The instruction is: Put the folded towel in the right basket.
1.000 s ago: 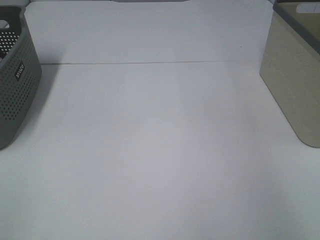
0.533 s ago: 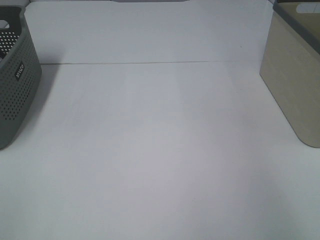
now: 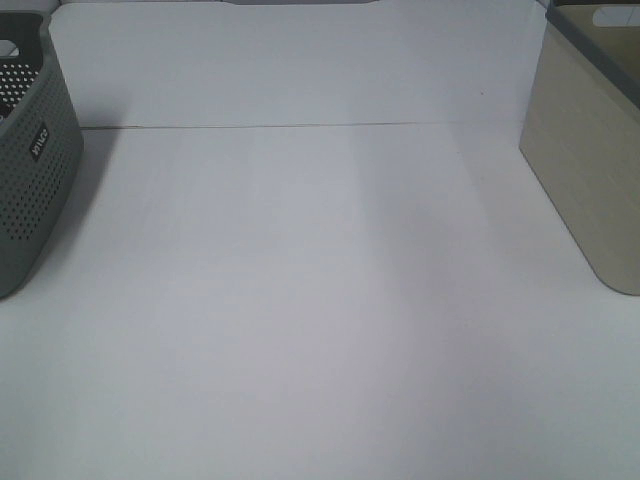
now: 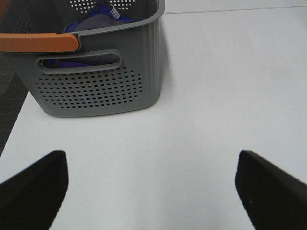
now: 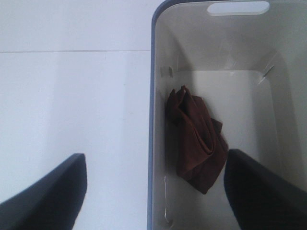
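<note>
No change is visible between the earlier exterior high pictures and now. The grey perforated basket [image 3: 30,160], the beige basket [image 3: 590,160] and the white table [image 3: 320,300] occupy identical positions in all three.

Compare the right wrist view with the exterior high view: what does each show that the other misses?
Only the right wrist view shows the brown towel lying crumpled inside the beige basket, plus the open right claw. Only the exterior high view shows the grey perforated basket. Both show the beige basket and the white table.
</note>
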{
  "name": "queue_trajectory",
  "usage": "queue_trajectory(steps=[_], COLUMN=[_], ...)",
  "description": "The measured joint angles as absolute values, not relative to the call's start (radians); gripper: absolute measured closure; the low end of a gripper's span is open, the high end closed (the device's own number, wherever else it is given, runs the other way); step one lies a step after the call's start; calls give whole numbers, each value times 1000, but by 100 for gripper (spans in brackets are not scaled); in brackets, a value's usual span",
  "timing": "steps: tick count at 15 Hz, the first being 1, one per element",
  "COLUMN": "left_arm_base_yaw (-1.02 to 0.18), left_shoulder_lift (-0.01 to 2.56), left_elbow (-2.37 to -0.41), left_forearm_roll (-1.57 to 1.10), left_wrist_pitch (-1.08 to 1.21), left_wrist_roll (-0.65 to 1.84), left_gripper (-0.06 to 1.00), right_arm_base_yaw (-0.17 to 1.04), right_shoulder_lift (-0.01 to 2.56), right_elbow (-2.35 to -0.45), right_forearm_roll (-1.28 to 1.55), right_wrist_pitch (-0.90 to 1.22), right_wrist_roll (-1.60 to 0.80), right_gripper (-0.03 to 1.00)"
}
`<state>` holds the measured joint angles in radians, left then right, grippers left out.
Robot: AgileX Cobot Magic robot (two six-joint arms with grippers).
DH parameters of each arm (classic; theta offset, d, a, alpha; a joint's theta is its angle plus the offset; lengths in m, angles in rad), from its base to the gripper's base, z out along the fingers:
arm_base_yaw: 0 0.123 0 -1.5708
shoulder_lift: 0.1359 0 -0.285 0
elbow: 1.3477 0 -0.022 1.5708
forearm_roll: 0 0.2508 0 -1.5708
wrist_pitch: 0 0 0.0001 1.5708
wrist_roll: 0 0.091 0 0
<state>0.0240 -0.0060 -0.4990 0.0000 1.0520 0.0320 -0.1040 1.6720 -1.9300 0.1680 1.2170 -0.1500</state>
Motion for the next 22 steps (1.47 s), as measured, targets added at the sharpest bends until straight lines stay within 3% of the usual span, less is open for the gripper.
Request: queue_trajectory(steps=[14, 17, 22], left_arm_base_yaw=[24, 24, 24], left_shoulder_lift=[-6, -6, -6], left_elbow=[-499, -499, -499], left_forearm_roll=[0, 0, 0], left_wrist_pitch=[1052, 1052, 1052], left_wrist_roll=[32, 32, 32], left_gripper=[6, 6, 6], right_arm_base_yaw=[-70, -70, -70], right_shoulder_lift=[940, 626, 235], right_elbow=[-941, -709, -560], right_forearm_roll=[111, 91, 41], right_wrist_pitch=[1217, 1218, 1209], right_wrist_roll=[-122, -121, -121], right_gripper=[20, 20, 20])
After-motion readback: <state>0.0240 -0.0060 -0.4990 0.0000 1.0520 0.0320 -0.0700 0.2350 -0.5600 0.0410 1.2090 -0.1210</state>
